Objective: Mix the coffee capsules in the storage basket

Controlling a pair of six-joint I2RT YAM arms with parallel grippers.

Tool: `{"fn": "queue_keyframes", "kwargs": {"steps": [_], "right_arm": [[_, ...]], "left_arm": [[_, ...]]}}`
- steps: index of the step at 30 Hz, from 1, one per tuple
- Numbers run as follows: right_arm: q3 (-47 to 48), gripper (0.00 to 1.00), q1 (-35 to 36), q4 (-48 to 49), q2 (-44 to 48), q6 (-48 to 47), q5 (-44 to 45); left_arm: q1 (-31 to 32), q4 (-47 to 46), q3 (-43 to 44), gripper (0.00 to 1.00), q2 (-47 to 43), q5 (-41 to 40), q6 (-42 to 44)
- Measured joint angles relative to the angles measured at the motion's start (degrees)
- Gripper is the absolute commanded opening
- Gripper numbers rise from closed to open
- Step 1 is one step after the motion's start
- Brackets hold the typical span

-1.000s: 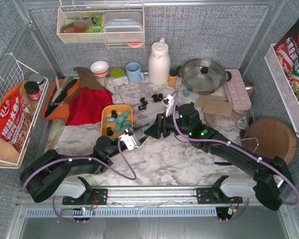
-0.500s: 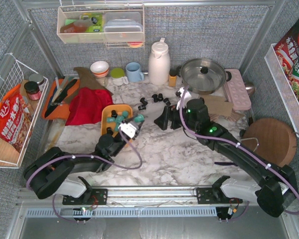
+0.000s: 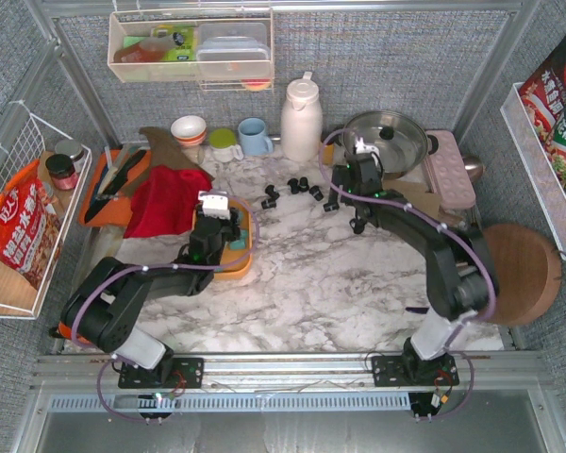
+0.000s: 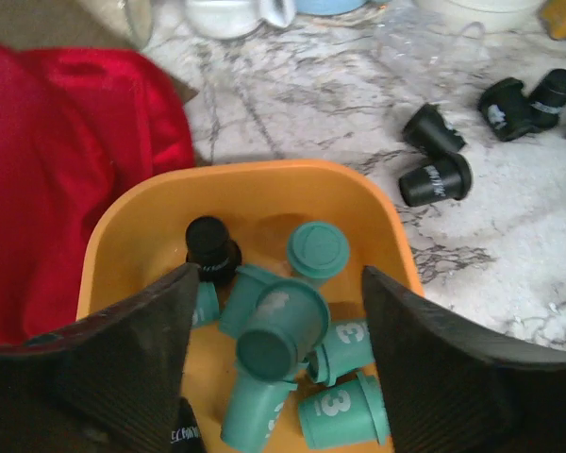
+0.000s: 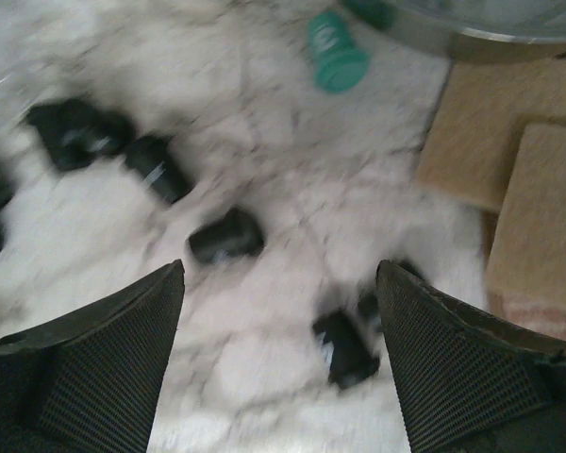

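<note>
Left tool (image 4: 275,283): jaws stand wide apart and grip nothing, poised over the basket (image 4: 255,175). The basket sits on the worktop (image 4: 509,264), just beside a red cloth (image 4: 57,170). It holds a heap of teal capsules (image 4: 283,330), tilted or on their sides, and a black capsule (image 4: 210,247) at the rear left, touching the heap. The topmost teal one lies clear of both fingers.

Right tool (image 5: 278,274): jaws stand wide apart and empty, above the worktop to the right of the basket. Beneath it, loose black capsules (image 5: 226,236) lie scattered; this view is blurred. One teal capsule (image 5: 337,49) lies just beside the pan (image 3: 387,142).
</note>
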State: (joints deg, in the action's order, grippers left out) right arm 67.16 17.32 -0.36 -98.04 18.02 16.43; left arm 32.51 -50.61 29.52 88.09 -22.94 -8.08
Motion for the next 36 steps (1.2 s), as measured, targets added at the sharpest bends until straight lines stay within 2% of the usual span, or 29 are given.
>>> {"fn": "queue_keyframes", "kwargs": {"steps": [2,3,11,17,21,29,33,36], "right_arm": [[4.28,0.88,-1.92,0.90,-6.16,0.92,1.60],[6.08,0.88,-2.54,1.68,-8.72,1.36,2.38],[17.99,0.90,-4.90,5.29,-24.06,5.22,6.86],[26.69,0.89,-5.29,4.83,-30.16,6.10,8.33],[32.74,0.86,-5.03,-0.22,-33.24,6.08,8.50],[47.15,0.82,-4.98,-16.65,-39.65,4.68,7.10],[52.22,0.73,-5.77,-23.06,-41.77,3.37,5.16],[53.29,0.62,-6.62,-25.92,-42.18,3.48,4.46]], "left_arm": [[-0.35,2.47,0.66,0.97,0.15,-1.84,-3.39],[-0.37,3.26,0.81,0.99,0.15,-2.75,-5.07],[-0.35,7.34,0.98,0.99,-4.33,-3.85,-14.47],[-0.35,9.03,1.60,0.99,-9.20,-2.49,-16.72],[-0.35,9.05,1.22,0.99,-10.95,-1.88,-17.88],[-0.35,9.05,0.79,0.99,-12.90,-0.46,-18.99],[-0.35,9.05,0.59,0.99,-13.42,-0.42,-19.37],[-0.35,9.05,0.57,0.99,-13.68,0.00,-19.61]]}}
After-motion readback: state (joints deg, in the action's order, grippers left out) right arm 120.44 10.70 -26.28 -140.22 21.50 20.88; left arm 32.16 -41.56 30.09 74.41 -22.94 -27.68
